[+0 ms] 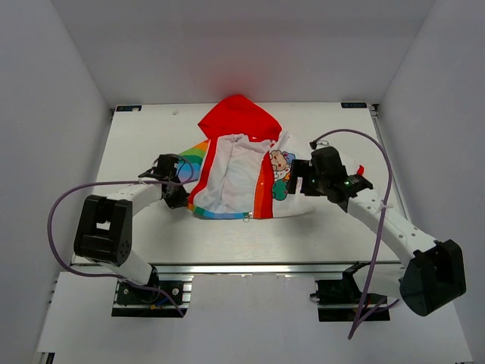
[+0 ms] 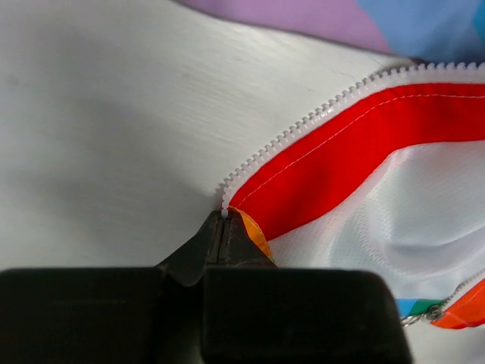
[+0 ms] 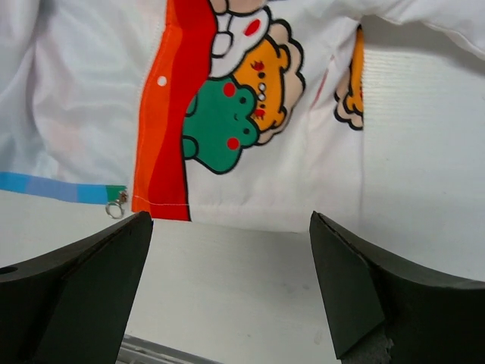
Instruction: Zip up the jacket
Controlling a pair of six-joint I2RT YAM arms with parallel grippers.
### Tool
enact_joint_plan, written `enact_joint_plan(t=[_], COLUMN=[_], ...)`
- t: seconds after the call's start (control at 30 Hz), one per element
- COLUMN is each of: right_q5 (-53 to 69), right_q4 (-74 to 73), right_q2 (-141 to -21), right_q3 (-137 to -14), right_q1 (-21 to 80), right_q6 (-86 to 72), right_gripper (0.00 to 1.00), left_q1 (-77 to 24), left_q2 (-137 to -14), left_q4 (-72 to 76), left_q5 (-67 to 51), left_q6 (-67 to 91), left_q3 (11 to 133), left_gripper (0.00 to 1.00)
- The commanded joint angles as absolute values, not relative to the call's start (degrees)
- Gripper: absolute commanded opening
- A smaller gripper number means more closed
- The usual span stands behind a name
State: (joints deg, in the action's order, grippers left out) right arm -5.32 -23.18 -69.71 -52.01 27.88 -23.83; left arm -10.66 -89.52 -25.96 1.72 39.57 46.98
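Pincer on left, low at table, pinches jacket corner; right pincer spread.

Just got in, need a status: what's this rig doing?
A jacket lies unzipped on the table. The left claw is shut on the bottom corner of one front edge, at the end of the zipper teeth. The right claw is open, near the other front's hem and the zipper pull.

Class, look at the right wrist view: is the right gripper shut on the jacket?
No, the right gripper stands wide open, and the jacket lies beyond it with nothing between the jaws.
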Motion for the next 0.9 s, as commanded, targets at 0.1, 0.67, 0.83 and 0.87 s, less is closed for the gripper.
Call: enact_joint_plan(t=[0.1,0.67,0.83,0.87], right_q5=[-9.1,-18.5,-18.8,-18.4], right_q4=[-26.5,-36.0,-36.5,-36.5], right_q2=[-66.6,-54.4,-53.4,-53.6], right_q3=[-50.2,-43.2,-42.1,-41.6], right_q1=[27.5,26.3,25.6,25.5], right_q6=[-23.6,-29.4,-29.4,-29.4], right_gripper=[0.89,0.89,0.89,0.89], left_q1=[-14.1,-60.3,-69.8,-71.4], left_q2=[-87.2,-98.1,-105.1,-104.9], left_q4=[-28.5,-55.1,-58.6,-57.5], left_q5=[4.2,32.4,29.0,27.4], left_q6=[37.7,37.5,39.1,38.9], left_q3=[48.5,82.1,79.1,77.4], left_gripper=[0.0,0.0,0.0,0.0])
